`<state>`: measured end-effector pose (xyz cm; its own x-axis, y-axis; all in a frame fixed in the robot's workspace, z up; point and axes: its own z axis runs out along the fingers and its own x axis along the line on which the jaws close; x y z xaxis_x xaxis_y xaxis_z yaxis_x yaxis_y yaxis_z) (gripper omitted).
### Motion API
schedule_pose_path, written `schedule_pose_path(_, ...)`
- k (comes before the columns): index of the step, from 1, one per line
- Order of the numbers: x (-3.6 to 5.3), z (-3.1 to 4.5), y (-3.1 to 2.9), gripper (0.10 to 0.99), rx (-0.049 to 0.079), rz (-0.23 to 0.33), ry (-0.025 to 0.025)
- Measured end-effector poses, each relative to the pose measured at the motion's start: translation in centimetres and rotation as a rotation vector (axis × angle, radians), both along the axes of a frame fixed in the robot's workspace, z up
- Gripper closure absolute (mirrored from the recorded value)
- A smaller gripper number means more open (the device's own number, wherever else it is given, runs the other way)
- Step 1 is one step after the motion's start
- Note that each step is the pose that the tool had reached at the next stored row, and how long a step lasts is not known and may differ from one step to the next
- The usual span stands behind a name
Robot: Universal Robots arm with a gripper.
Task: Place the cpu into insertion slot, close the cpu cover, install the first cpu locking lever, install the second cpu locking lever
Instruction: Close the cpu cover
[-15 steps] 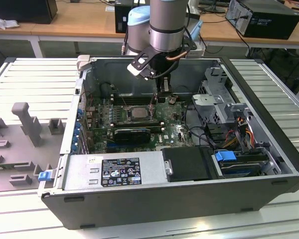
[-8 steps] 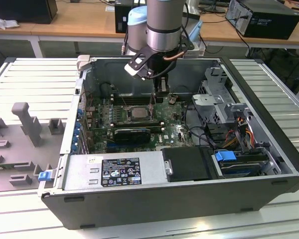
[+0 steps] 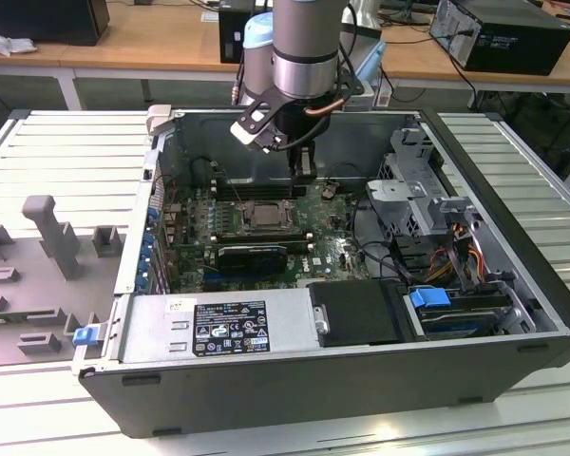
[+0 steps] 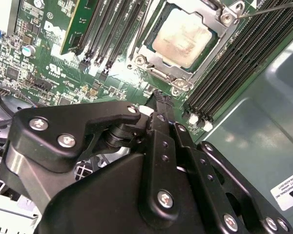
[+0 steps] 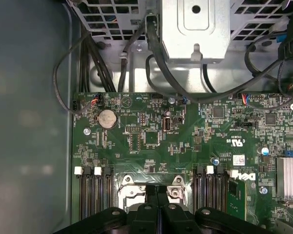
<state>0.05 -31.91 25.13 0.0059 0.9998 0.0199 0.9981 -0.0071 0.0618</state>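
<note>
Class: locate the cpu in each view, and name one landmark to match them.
Exterior view: the cpu mid-board, close by the gripper.
Second wrist view: the cpu framed by the cpu cover.
First wrist view: the cpu partly hidden behind the gripper.
Shared landmark: black memory slots flanking it.

Black label [image 3: 230,328] on power supply [image 3: 290,323]; logo [image 5: 244,178] on circuit board [image 5: 185,146].

The arm [image 3: 302,52] is showing a silver-grey cylindrical shell in the exterior view, with a pale blue joint cap [image 3: 259,30] beside it. A copper-coloured cable [image 3: 334,103] is curling around the wrist, where a white-and-black block [image 3: 255,125] is sitting. The gripper [image 4: 158,101] is appearing matte black in both wrist views, its flat linkage bars carrying round silver screws [image 4: 165,199].
</note>
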Motion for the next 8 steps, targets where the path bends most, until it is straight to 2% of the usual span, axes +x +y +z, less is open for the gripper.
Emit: schedule_pose_path(8,-0.45,0.00,0.00,0.980,0.001,0.000,0.0000)
